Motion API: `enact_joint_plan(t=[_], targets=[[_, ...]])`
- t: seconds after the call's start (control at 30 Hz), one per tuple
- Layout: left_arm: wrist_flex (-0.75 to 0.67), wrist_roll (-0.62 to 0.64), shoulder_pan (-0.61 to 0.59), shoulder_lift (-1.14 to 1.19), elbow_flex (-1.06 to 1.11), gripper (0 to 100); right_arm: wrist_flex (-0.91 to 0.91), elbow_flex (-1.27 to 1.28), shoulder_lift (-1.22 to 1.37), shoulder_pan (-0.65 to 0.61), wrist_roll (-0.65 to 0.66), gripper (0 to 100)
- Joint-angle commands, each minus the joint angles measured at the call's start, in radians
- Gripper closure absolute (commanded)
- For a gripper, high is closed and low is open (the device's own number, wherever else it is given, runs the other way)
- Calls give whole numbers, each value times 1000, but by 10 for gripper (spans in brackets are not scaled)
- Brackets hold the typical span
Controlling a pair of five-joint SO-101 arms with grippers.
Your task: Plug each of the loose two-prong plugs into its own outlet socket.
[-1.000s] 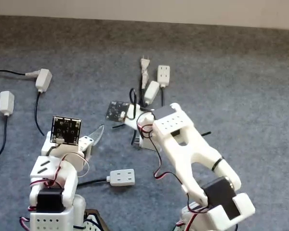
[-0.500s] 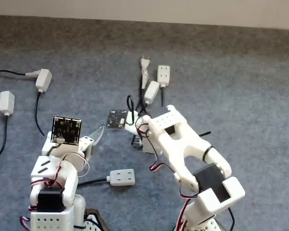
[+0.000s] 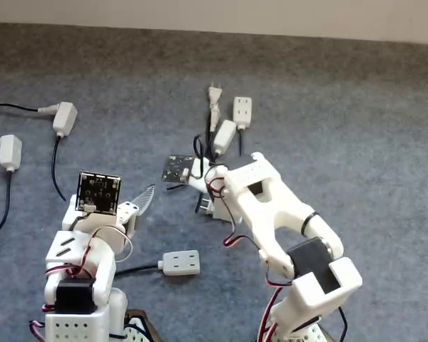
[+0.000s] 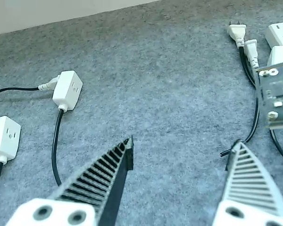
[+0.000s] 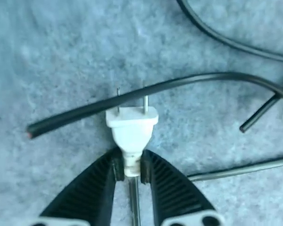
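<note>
My right gripper is shut on a white two-prong plug lying on the grey carpet, its prongs touching a black cable. In the high view the right arm bends over the carpet's middle. Beyond it lie two loose plugs and two white sockets. My left gripper is open and holds nothing, low over the carpet. Two corded sockets lie ahead of it, off to one side. Another socket sits between the two arm bases.
Black cables tangle by the right arm's wrist, and a cut cable end lies close to the held plug. Open carpet stretches to the right and at the back.
The right arm's elbow and shoulder have swung and its wrist has shifted slightly near the cables. The left arm has stayed still.
</note>
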Motion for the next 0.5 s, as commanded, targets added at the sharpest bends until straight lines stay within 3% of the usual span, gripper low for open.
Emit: enact_joint_plan(t=[0.0,0.1,0.3,0.47], targets=[[-18,5,-13,-2,-2,688,54,-1,-119,39,-133,991],[-18,5,-13,-2,-2,688,90,2,-262,38,-275,991],[-12,5,-5,-2,-2,688,306,1,-596,-51,-425,991],[15,-14,91,-7,-25,688,337,12,-802,-148,-583,991]])
